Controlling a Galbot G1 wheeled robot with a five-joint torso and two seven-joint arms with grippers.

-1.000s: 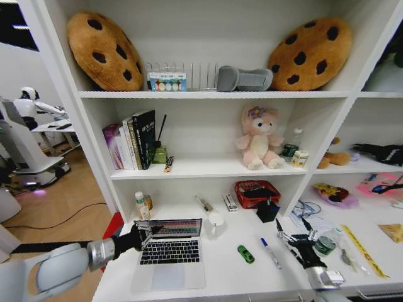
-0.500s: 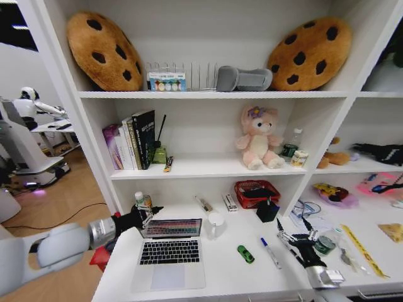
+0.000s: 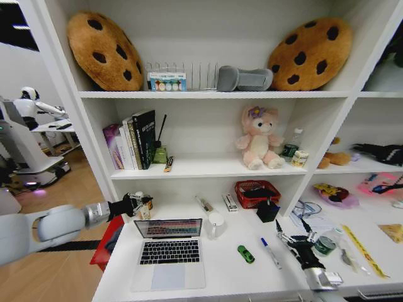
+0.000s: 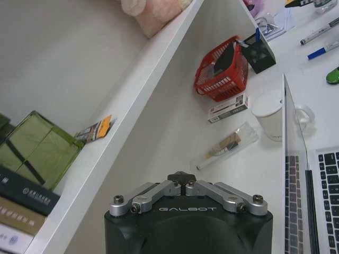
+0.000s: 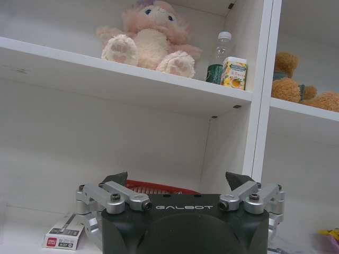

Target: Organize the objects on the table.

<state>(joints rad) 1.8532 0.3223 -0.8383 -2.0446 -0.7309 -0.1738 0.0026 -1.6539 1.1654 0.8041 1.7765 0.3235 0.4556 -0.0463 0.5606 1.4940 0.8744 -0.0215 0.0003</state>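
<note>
Up at the table's back left corner, the left gripper hovers with closed fingers, empty. Near the front edge, the right gripper sits spread open beside the marker, toy car and open laptop.

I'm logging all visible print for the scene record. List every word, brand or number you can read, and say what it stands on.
"GALBOT": on the left gripper housing, left wrist view.
"GALBOT": on the right gripper housing, right wrist view.
Too small or blurred to read: the black book spine, the box on the top shelf, the carton beside the bottle, the small white box, the laptop screen.
</note>
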